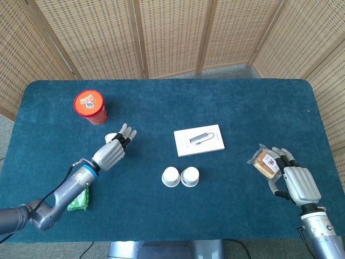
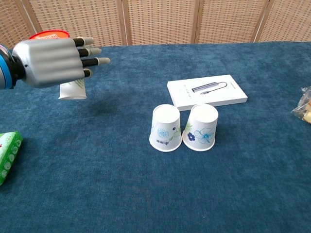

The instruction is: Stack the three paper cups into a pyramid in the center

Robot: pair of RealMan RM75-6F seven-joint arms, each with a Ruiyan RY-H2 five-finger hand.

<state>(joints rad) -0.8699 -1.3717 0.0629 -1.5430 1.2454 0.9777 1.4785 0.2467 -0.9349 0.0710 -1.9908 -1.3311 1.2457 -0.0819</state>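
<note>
**Near the table's centre, two cups waiting; a third riding in the left hand**

Closest to the robot, at the table's near left edge, a green packet [image 1: 78,199] is lying flat beside the left forearm. At the near right, the right hand [image 1: 295,182] is held well above the blue cloth with its fingers loosely spread and nothing in them; its fingertips are reaching just beside a wrapped snack [image 1: 263,162].

Toward the middle, two paper cups are standing upside down and touching side by side: the left cup [image 2: 165,127] with a blue flower print and the right cup [image 2: 202,126] with a larger blue flower.

Left of them and well apart, the left hand [image 2: 52,61] is holding the third cup [image 2: 73,90] up off the cloth, mouth downward, with the fingers stretching forward over it. Most of that cup is hiding behind the hand in the chest view.

Just beyond the pair, a white box [image 2: 207,91] printed with a cable adapter is lying flat. Farther back on the left, a red-lidded tub [image 1: 90,106] is standing upright.
</note>
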